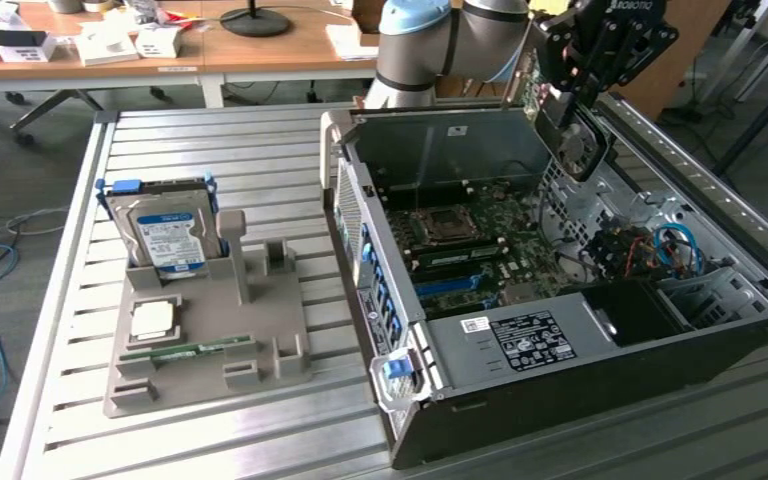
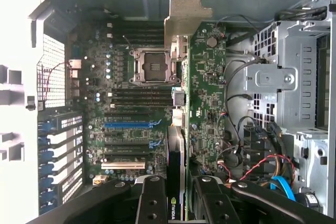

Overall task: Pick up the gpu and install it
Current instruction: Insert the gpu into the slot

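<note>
Dark-grey, the gpu [image 1: 580, 150] hangs on edge at about one o'clock above the open computer case [image 1: 598, 400], pinched between the gripper's [image 1: 575, 105] part-closed jaws, held upright, I judge, so its lower edge faces the motherboard [image 1: 518, 215] below.

Probably a lab: robot arm [image 1: 418, 45], slatted bench [image 1: 197, 150], desks [image 1: 297, 52].

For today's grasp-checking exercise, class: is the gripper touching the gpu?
Touching. The wrist view shows the gripper with its fingers pressed against both faces of the gpu, which stands edge-on between them with no gap.
</note>
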Controlling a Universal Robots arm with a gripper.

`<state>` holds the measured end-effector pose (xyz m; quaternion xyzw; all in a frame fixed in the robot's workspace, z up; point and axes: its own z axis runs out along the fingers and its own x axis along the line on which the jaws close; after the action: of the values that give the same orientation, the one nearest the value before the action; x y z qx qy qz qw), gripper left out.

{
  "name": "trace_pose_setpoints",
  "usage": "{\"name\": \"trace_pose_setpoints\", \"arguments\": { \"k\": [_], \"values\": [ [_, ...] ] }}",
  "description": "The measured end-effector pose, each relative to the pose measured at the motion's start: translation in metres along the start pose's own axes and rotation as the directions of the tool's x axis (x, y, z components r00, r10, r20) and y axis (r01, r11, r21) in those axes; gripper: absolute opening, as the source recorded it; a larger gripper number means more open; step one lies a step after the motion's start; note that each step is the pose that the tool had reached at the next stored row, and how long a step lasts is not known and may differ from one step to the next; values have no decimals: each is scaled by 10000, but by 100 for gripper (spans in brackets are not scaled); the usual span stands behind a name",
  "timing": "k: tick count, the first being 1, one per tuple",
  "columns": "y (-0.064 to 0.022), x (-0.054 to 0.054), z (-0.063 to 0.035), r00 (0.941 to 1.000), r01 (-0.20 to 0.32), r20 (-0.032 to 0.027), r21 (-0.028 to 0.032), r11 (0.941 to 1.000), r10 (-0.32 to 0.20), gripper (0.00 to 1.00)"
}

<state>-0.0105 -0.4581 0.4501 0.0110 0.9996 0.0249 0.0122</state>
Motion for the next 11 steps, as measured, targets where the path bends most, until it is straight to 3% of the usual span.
{"name": "trace_pose_setpoints", "arguments": {
  "k": [11],
  "values": [
    [-10, 4, 201, 10000, 1, 0, -1, 10000, -1, 26]
  ]
}}
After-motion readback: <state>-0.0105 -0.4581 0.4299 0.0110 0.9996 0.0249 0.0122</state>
